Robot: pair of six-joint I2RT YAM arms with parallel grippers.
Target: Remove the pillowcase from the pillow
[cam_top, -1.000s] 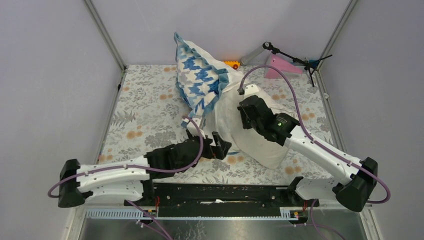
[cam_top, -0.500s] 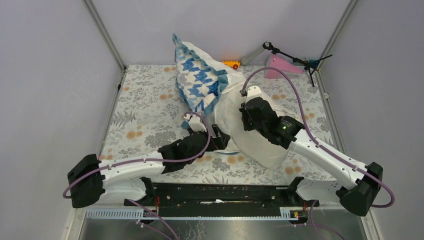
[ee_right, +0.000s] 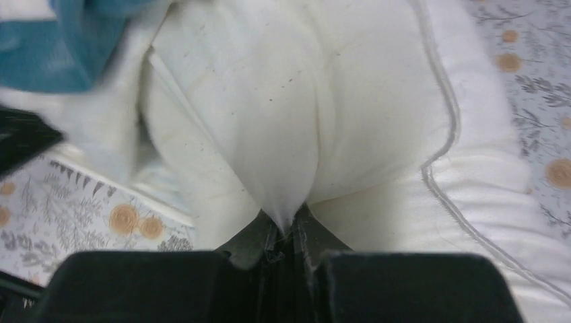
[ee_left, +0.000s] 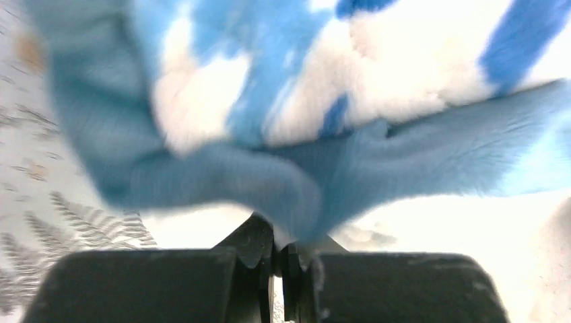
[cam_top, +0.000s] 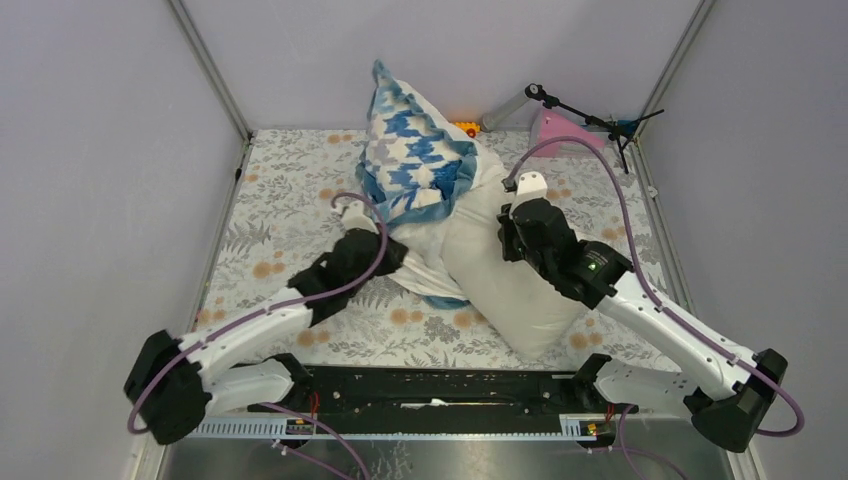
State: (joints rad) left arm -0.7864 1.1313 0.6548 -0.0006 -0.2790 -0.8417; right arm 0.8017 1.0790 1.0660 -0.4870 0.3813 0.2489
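Note:
The pillowcase (cam_top: pixel 418 160), printed blue and white with blue edging, stands bunched up at the table's back middle. Its blue edge (ee_left: pixel 296 195) hangs down into my left gripper (ee_left: pixel 286 254), which is shut on it. From above, my left gripper (cam_top: pixel 390 248) sits at the pillowcase's lower left edge, partly under the fabric. The cream-white pillow (cam_top: pixel 510 295) slants out of the pillowcase toward the front right. At the pillow's upper side, my right gripper (cam_top: pixel 508 222) is shut on a pinch of pillow fabric (ee_right: pixel 283 134); its jaws (ee_right: pixel 288 232) meet on it.
A grey-and-orange floral cloth (cam_top: pixel 290 220) covers the table. At the back right are a pink wedge (cam_top: pixel 555 130), a small orange-yellow toy (cam_top: pixel 463 128) and a black stand (cam_top: pixel 585 115). Frame posts and grey walls close in both sides.
My left gripper went from open to shut and reached farther back to the pillowcase's edge. The pillowcase bundle shifted right. My right arm moved slightly right with the pillow.

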